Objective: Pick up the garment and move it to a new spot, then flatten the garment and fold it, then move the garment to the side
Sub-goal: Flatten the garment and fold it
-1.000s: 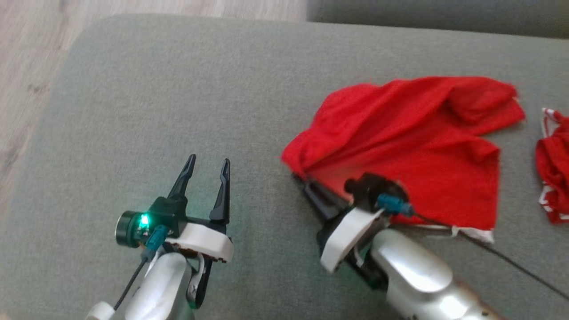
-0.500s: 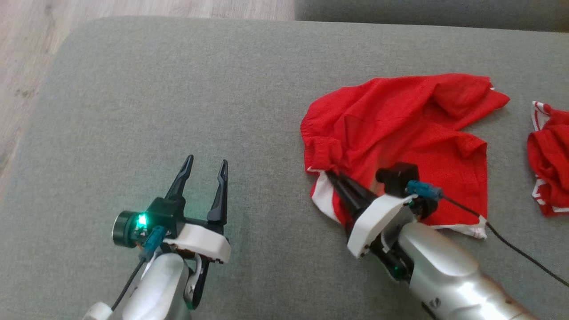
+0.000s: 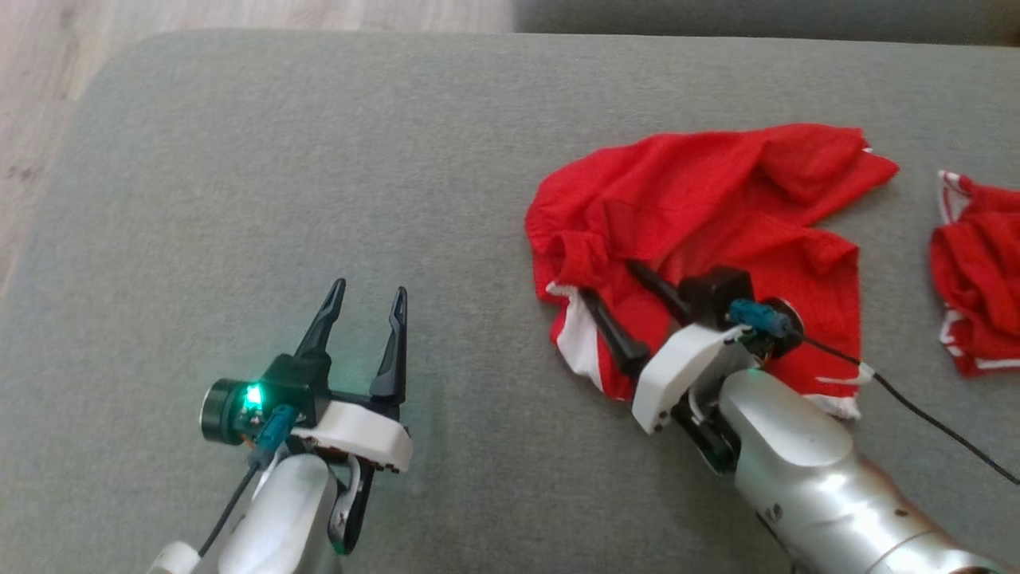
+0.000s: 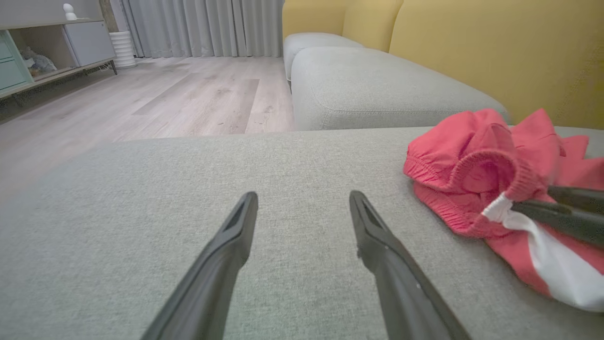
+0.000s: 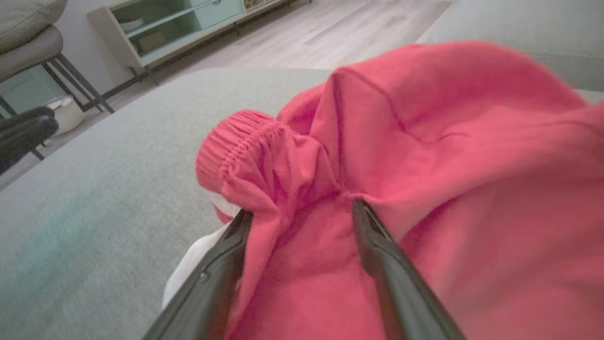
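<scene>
Red fabric garment with white trim (image 3: 717, 231) lies crumpled right of centre on the grey upholstered cushion (image 3: 303, 159). My right gripper (image 3: 610, 281) has just released it, jaws apart over the waistband; my left gripper (image 3: 372, 287) waits wide open at lower left. Flattening comes next, I judge.

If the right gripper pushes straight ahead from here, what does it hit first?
The crumpled red fabric garment: the open right gripper straddles its cloth, and a gathered fold rises directly ahead, seemingly touching it.
</scene>
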